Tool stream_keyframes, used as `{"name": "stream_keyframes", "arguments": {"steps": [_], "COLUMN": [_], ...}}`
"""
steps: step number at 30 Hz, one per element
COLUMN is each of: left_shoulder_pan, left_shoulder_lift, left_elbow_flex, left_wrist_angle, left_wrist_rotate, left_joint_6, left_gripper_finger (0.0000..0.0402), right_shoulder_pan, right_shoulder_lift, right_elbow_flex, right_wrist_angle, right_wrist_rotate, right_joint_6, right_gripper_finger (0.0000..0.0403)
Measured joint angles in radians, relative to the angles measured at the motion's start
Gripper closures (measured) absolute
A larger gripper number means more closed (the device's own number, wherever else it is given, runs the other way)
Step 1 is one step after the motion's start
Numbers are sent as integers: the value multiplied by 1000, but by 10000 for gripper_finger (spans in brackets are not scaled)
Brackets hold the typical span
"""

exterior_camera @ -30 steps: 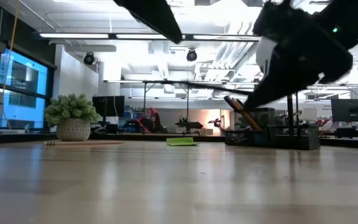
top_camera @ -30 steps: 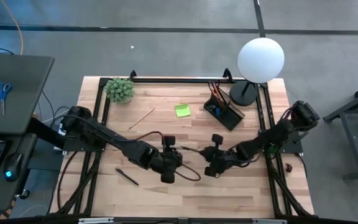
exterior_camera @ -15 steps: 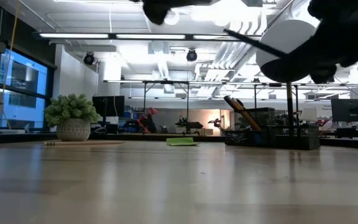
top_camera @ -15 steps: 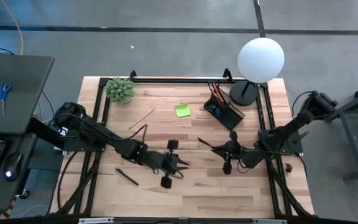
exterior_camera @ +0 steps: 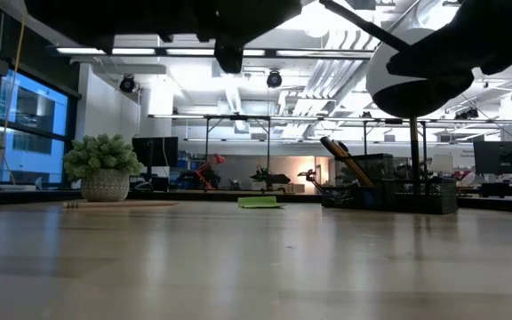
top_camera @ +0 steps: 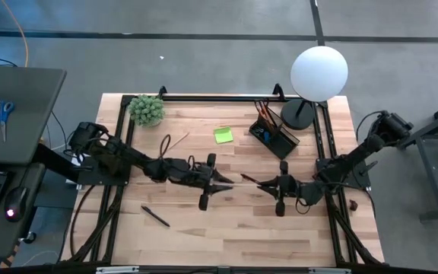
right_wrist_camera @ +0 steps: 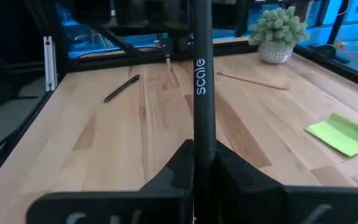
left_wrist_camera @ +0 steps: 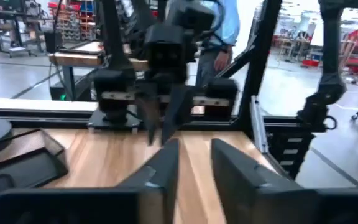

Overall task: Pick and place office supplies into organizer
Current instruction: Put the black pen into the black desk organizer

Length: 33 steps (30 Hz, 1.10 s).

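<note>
1 black pen point(right_wrist_camera: 202, 81) is gripped by the closed right end effector point(top_camera: 278, 185) above the bench point(top_camera: 226, 236); left end effector point(top_camera: 220, 183) partly open, empty. Handover to the left end effector is called for next.

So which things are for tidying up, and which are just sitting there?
For the job: organizer, sticky notes, pencil, loose pen, pen held by the right gripper.
Just lying about: plant, lamp, blue scissors.

Wooden table point(top_camera: 226, 228) bears pen point(top_camera: 155, 216) (black), sticky-note pad point(top_camera: 223, 135).
</note>
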Motion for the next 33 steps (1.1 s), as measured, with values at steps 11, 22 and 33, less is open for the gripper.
{"name": "stream_keyframes", "arguments": {"steps": [11,22,33], "left_shoulder_pan": [-4,-3,-3], "left_shoulder_lift": [0,0,0], "left_elbow_flex": [70,99,99], "left_wrist_angle": [-18,-38,-26], "left_wrist_rotate": [-81,-98,-97], "left_joint_6": [-10,2,12], "left_gripper_finger": [172,190,252], "right_shoulder_pan": [-20,-58,-78], "right_shoulder_lift": [4,4,4], "right_elbow_flex": [0,0,0], "right_wrist_angle": [81,126,129], "right_wrist_rotate": [-83,-207,-254], "right_joint_6": [-78,-117,-118], "right_gripper_finger": [383,382,382]}}
